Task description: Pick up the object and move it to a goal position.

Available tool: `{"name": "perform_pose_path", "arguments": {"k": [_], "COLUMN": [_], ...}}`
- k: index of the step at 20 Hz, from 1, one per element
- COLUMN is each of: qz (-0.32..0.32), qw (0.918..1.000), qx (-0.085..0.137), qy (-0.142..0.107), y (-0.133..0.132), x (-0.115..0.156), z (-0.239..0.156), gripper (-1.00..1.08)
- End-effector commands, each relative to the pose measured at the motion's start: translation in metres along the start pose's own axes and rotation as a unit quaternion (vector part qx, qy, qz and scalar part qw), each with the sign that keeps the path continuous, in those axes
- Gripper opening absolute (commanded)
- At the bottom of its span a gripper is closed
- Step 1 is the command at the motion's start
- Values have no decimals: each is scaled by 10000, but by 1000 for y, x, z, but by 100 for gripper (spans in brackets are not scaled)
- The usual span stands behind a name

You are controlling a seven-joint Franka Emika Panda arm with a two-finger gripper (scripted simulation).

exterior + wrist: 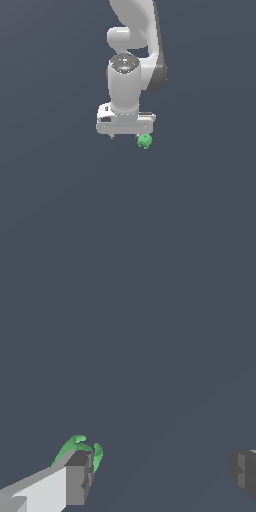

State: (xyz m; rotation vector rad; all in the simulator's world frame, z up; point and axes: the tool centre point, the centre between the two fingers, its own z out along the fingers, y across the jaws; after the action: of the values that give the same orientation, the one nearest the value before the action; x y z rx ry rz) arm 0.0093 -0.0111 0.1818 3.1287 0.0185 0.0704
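Observation:
The object (144, 141) is a tiny bright green lumpy blob. In the exterior view it sits just below the white gripper's (126, 136) end on the exterior view's right. The gripper points downward and is open, with its jaws spread wide. In the wrist view the gripper (162, 476) shows two grey fingertips far apart. The object (75, 445) lies right by one fingertip (79, 478), partly hidden behind it and not between the two. Nothing sits between the jaws. I cannot tell whether the fingertip touches the blob.
A plain dark grey-blue surface (55, 200) fills both views. The white arm (131, 60) rises above the gripper to the top of the exterior view. No goal marker shows.

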Motion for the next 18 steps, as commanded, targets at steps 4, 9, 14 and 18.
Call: {"name": "perform_pose_path", "arguments": {"k": [4,9,14,18], "qz": [9,139,387,672], "qw": [10000,9999,9992,9977], "qx": [-10,-3,10,22], "qy": [2,-8,-31,-57], "y": [3,-3,-15,-28], "x": [0,-3,-9,-17], "z": [1,6,15,25], "gripper": [100,100,100,100]}}
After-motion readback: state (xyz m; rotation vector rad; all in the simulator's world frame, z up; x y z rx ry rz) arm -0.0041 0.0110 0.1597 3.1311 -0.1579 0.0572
